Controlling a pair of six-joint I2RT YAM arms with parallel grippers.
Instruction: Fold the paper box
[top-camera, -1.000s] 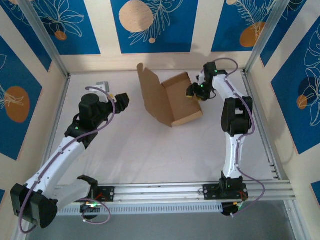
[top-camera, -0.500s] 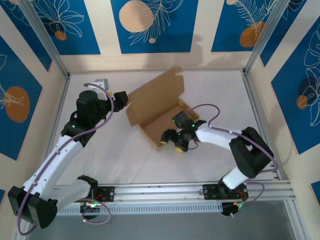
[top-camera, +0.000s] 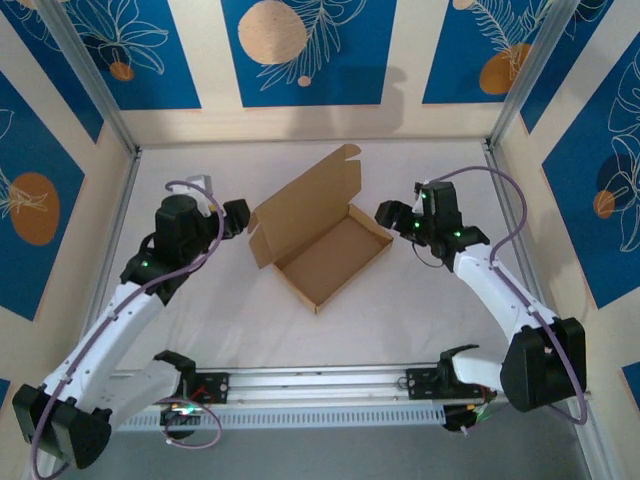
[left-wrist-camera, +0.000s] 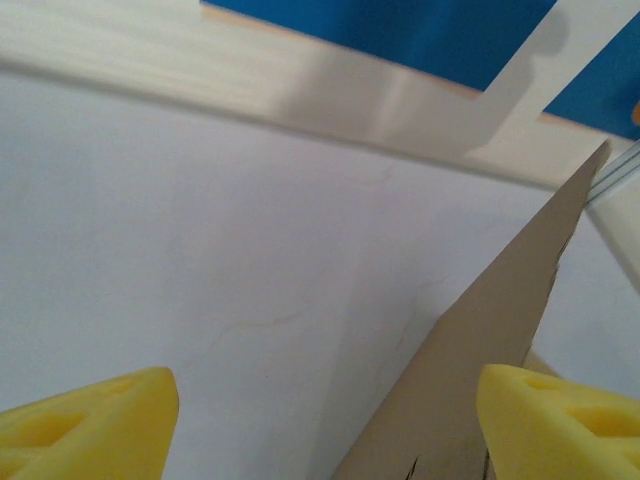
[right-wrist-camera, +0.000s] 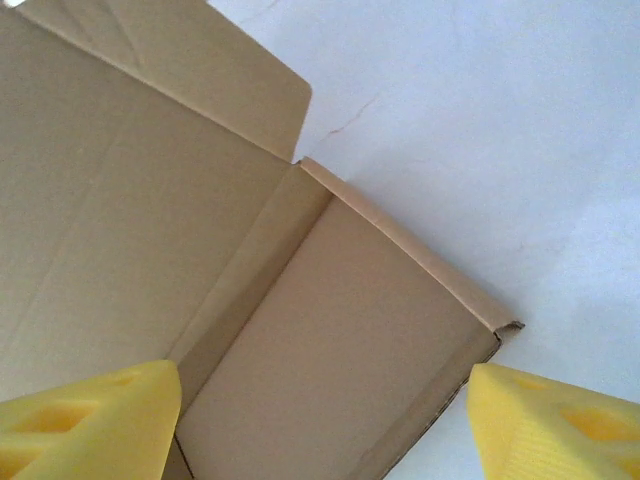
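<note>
From the top view, the paper box (top-camera: 322, 245) lies mid-frame on the white table (top-camera: 400, 320). Its shallow tray shows a bare cardboard floor, and its lid is raised toward the upper left. The left gripper (top-camera: 238, 217) sits just beside the lid's left edge. The right gripper (top-camera: 392, 214) is near the tray's right corner. Half a second ago the right gripper reached low at the tray's lower end; the box lies much where it did.

In the left wrist view, the left gripper (left-wrist-camera: 325, 425) has its yellow pads spread wide, and the box's (left-wrist-camera: 500, 340) slanted brown edge rises between them.

In the right wrist view, the right gripper (right-wrist-camera: 320, 425) is spread wide and holds nothing, above the box's (right-wrist-camera: 330, 330) plain unprinted tray.
</note>
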